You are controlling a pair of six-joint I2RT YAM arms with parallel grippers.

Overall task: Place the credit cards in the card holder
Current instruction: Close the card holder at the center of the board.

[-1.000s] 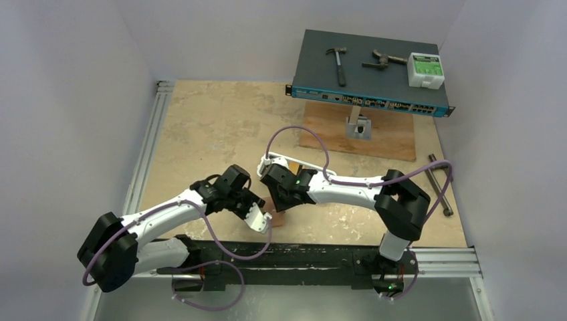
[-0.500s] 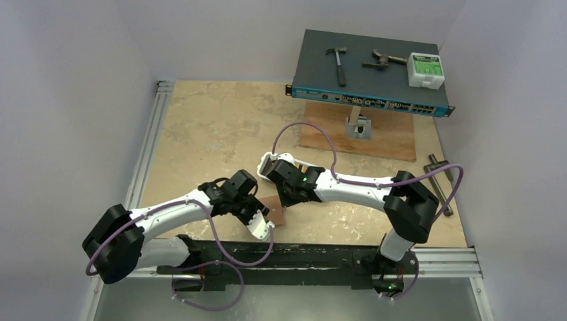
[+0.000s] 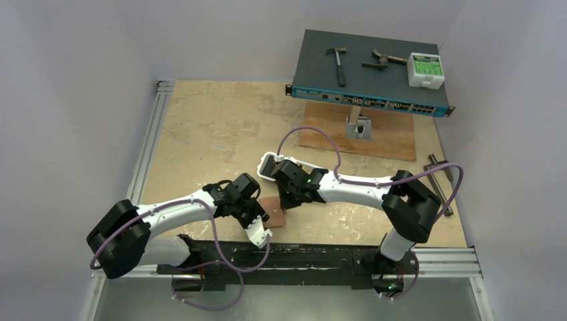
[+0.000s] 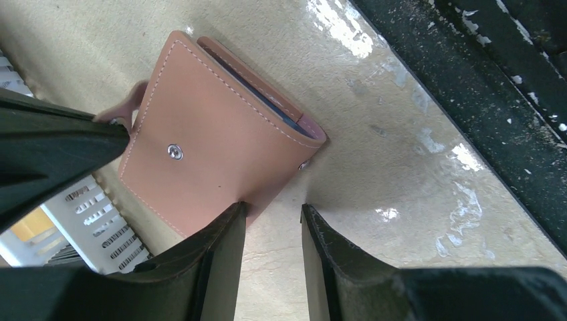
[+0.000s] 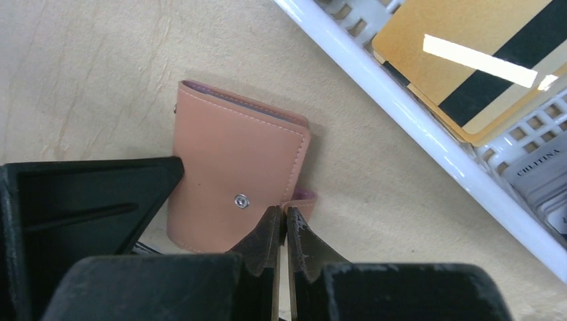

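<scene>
Lying flat by the table's (image 3: 200, 134) near edge: folded tan-pink stitched leather card holder (image 4: 214, 127), snap stud up. Right gripper (image 5: 284, 215) clenched at its tab; left gripper (image 4: 272, 208) jaws apart, empty.

Mottled beige tabletop (image 3: 214, 127) carries a tan leather card holder (image 3: 273, 210), lying flat. White slotted plastic tray (image 3: 267, 162) nearby; plywood board (image 3: 388, 142) behind.
</scene>
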